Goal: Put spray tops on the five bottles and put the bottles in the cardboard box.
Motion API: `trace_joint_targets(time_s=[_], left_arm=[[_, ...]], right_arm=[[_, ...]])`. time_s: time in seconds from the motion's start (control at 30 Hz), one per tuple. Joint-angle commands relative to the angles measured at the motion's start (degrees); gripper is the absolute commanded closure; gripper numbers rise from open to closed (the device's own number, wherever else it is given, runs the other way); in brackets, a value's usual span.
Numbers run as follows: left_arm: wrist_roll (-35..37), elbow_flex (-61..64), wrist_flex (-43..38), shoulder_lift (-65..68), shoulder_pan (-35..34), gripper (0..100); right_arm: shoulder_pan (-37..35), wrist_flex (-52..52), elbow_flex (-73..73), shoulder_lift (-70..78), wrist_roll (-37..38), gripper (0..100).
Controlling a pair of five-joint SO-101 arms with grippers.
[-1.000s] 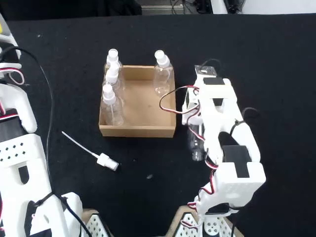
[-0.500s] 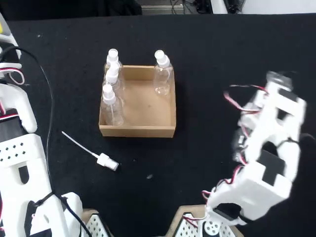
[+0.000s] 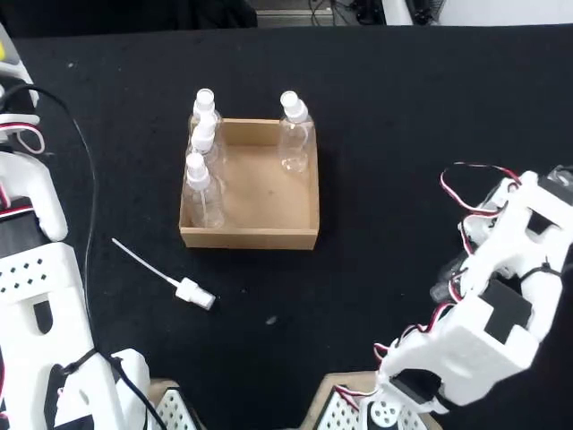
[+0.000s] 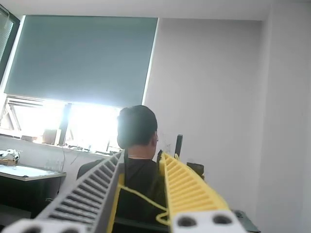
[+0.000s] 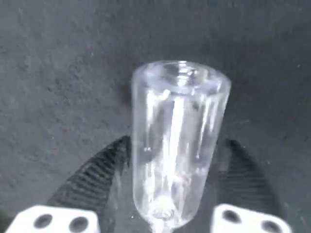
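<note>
Here the right claw has let go of a clear bottle, with one dark jaw on each side of its body. The bottle lies on its side on the black table. Which end is the neck, the right wrist view does not let me tell. The wall of this bottle is plain see-through plastic.

In the high view the right arm is folded at the near right part of the table. The cardboard box is well apart from this claw, over on the side toward the left arm and farther from the arm bases. The box is open on top and holds four upright clear bottles, each with a white spray top. Three of them stand in a row along the box wall that is far from the right claw: one in the back corner, one in the middle and one nearest the front. The fourth bottle is in the back corner nearer the right claw. The other part of the box floor is bare cardboard.

One loose spray top lies on the table in front of the box, its thin tube pointing away from the right claw.

The left claw points up into the room, its grey and yellow jaws a little apart and holding nothing.
</note>
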Motion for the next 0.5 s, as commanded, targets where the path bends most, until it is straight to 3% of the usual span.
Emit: trace_joint_targets(time_s=[0.0, 0.27, 0.33, 0.47], left_arm=[[0.3, -0.7, -1.1, -1.1, -0.1, 97], [0.3, -0.7, -1.1, -1.1, 0.0, 97], [0.3, -0.7, -1.1, -1.1, 0.0, 97], [0.3, -0.7, -1.1, -1.0, 0.0, 97]], right_arm=[[-3.0, 2.9, -4.6, -2.3, 2.6, 69.4], [-4.6, 15.6, -18.1, -2.3, 16.7, 69.1], [-4.6, 18.6, -20.8, -2.2, 25.6, 69.1], [-4.4, 20.9, -21.9, -2.0, 52.0, 69.1]])
